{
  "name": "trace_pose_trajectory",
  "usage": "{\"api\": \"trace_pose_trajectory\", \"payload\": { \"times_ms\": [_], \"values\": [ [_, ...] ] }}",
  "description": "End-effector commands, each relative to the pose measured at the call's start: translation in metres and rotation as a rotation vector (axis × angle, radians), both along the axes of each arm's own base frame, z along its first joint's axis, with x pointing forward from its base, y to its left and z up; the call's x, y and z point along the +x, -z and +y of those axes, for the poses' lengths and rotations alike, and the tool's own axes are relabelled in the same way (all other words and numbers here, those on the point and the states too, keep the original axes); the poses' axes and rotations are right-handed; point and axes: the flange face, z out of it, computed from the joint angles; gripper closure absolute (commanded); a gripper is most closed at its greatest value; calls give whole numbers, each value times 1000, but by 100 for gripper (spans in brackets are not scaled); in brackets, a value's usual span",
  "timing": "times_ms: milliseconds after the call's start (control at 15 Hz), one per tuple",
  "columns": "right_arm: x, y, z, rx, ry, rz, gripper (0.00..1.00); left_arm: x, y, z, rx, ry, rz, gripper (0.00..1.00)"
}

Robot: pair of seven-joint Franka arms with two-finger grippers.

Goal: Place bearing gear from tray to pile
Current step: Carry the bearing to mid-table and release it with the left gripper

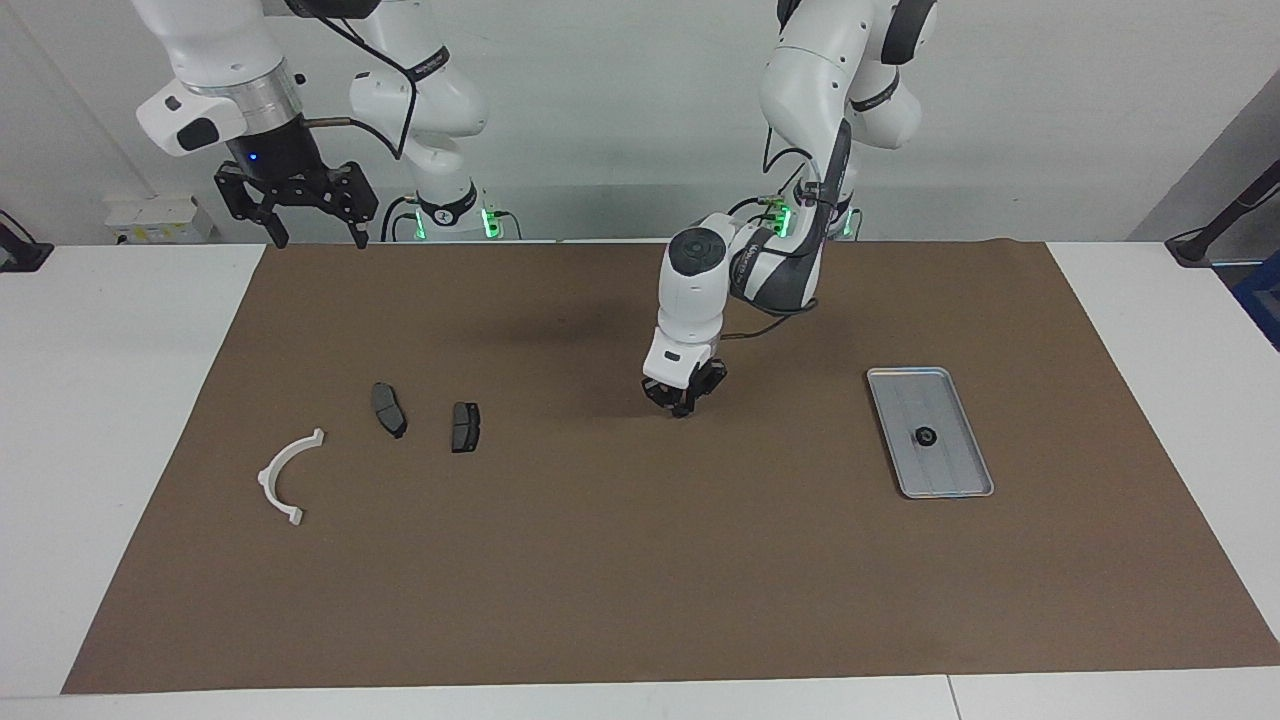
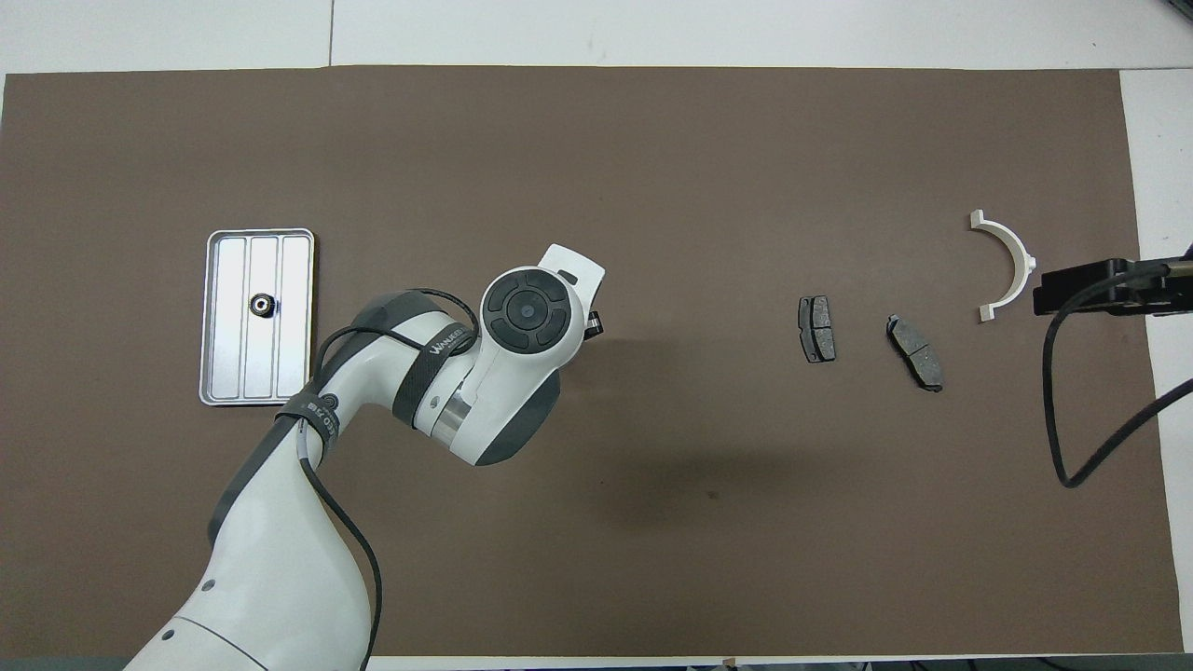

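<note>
The small black bearing gear (image 1: 926, 436) lies in the silver tray (image 1: 905, 390) toward the left arm's end of the table; the overhead view shows the gear (image 2: 261, 304) on the tray's (image 2: 224, 354) ribbed floor. The pile lies toward the right arm's end: a white half-ring bracket (image 1: 266, 478) and two dark brake pads (image 1: 389, 409) (image 1: 465, 427). My left gripper (image 1: 684, 400) hangs low over the bare mat between tray and pile. My right gripper (image 1: 315, 235) is open and empty, raised at the right arm's end of the mat, where the right arm waits.
A brown mat (image 1: 640, 560) covers most of the white table. In the overhead view the left arm's wrist (image 2: 527, 312) hides its gripper, and the bracket (image 2: 1023, 261) and pads (image 2: 816, 328) (image 2: 915, 352) lie apart from each other.
</note>
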Motion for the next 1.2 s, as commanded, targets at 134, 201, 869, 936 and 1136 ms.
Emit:
{"api": "trace_pose_trajectory", "payload": {
  "times_ms": [134, 201, 869, 936, 1136],
  "values": [
    [-8, 1, 2, 4, 11, -2, 0, -9, 5, 1, 5, -2, -25, 100],
    [-8, 1, 2, 4, 11, -4, 0, -7, 4, 3, 6, -2, -24, 100],
    [-17, 29, 15, 22, 7, 19, 0, 38, -91, 66, 64, 86, -44, 29],
    [-17, 33, 30, 22, -9, 22, 0, 50, -114, 98, 64, 105, -36, 29],
    [-14, 61, 73, 30, 69, 3, 0, 83, -163, 196, 38, 153, -3, 29]
  ]
}}
